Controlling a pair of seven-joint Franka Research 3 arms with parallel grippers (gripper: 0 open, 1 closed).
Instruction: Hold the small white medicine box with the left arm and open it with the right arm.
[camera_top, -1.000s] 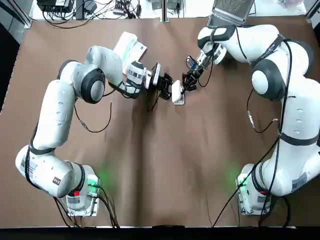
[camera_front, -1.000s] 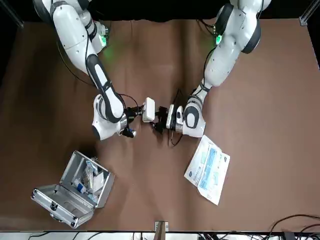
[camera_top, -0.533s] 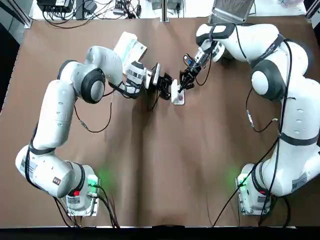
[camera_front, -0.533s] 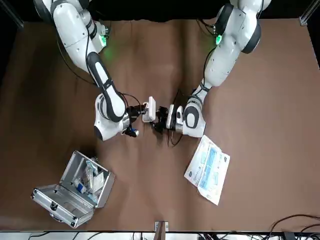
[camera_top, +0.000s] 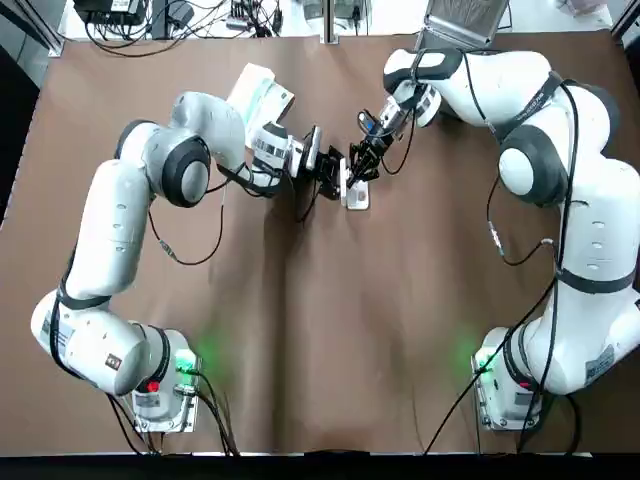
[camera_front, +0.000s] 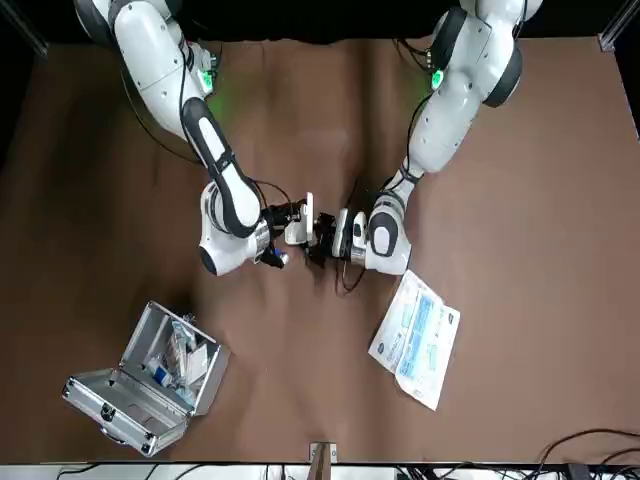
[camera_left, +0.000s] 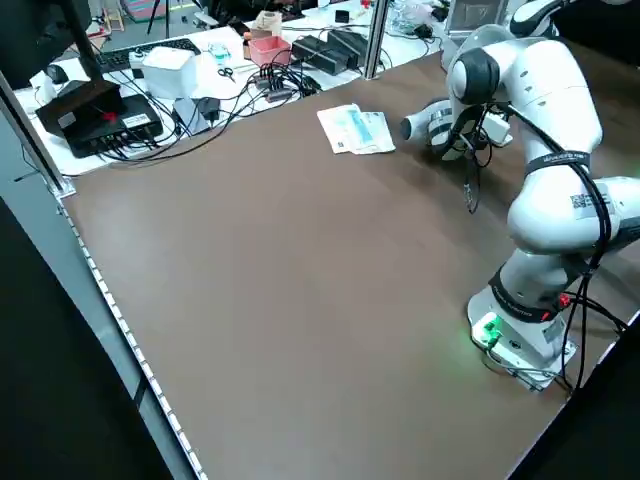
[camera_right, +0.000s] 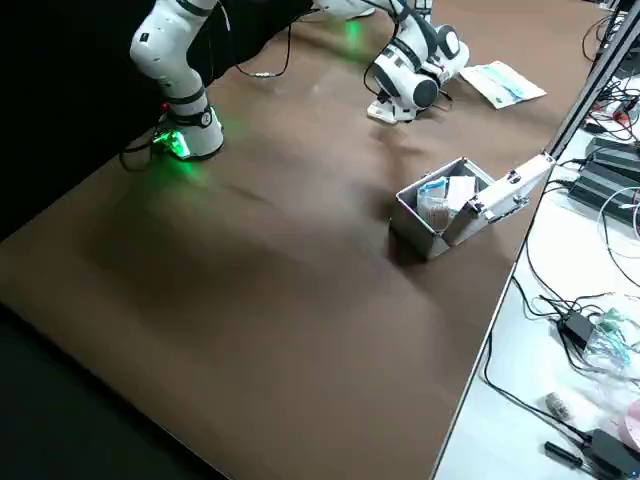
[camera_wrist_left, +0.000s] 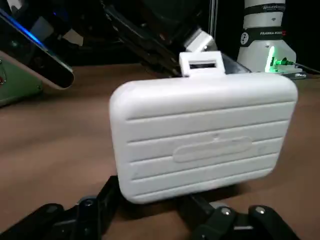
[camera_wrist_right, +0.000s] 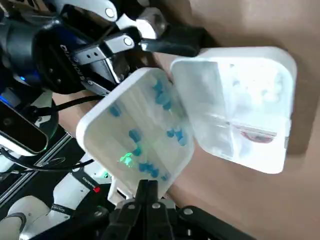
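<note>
- Brown table (camera_top: 300, 330), cables (camera_top: 200, 25) & bench gear past its far edge; the work sits centre-far.
- Target: small white medicine box (camera_top: 356, 190), held above the tabletop between the two grippers, mid-width, toward the far side.
- Box is open: lid (camera_wrist_right: 137, 130) swung up to approx. half-open, base half (camera_wrist_right: 245, 100) held up off the table. Inside looks split into compartments; contents too faint to name.
- Latch tab (camera_wrist_left: 200, 64) is free, sticking up at the lid's top edge.
- Right gripper (camera_wrist_right: 146, 190) comes in from the box's right, fingers pressed nearly together, pinching the lid's rim.
- Left gripper (camera_top: 333, 176) sits at the box's left, fingers either side of the box's lower part and clamped on it, going by the left wrist view.
- Progress (my read): hold done, latch released, lid up, so mostly complete. What's left: swing the lid fully back if wanted, then let go w/o the box snapping closed or sliding.
- Farther out: paper packet (camera_top: 262, 93) at far left, behind the left wrist.
- Open metal case (camera_front: 150, 375) w/ supplies at the far edge, right of centre.
</note>
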